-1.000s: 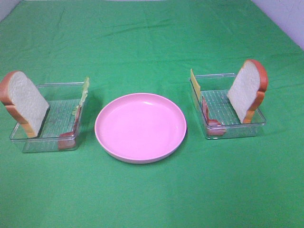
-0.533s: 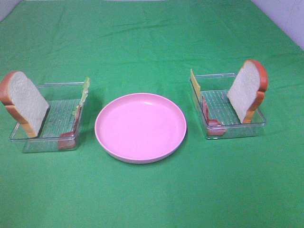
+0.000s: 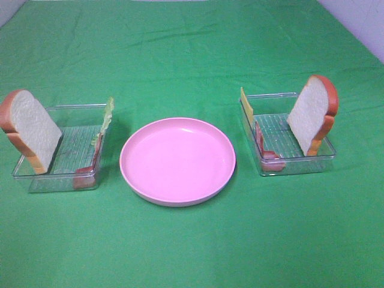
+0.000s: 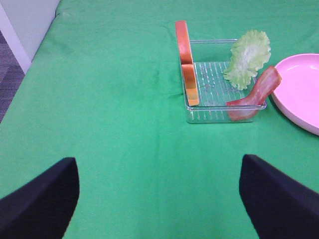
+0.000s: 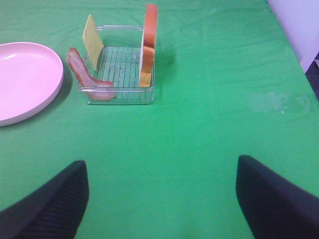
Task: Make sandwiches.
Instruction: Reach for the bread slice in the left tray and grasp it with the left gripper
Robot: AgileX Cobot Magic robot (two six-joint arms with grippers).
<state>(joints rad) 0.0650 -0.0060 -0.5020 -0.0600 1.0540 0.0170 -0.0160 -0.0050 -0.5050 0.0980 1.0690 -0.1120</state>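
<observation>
Plate (image 3: 177, 161) centred between left tray (image 3: 54, 182), holding left slice (image 3: 33, 129) and lettuce (image 3: 107, 114), and right tray (image 3: 300, 165), holding right slice (image 3: 312, 114) and cheese (image 3: 246, 103). Left gripper (image 4: 159, 199) and right gripper (image 5: 160, 199): jaws apart, empty.

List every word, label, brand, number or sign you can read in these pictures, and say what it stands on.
None: there is no text to read in any view. The round pink plastic plate, the left clear plastic tray, the right clear plastic tray, the white toy bread slices with orange crust, the pale green toy lettuce leaf, the pink-red toy bacon strips, the yellow toy cheese slice and the green table cloth are all plain.
</observation>
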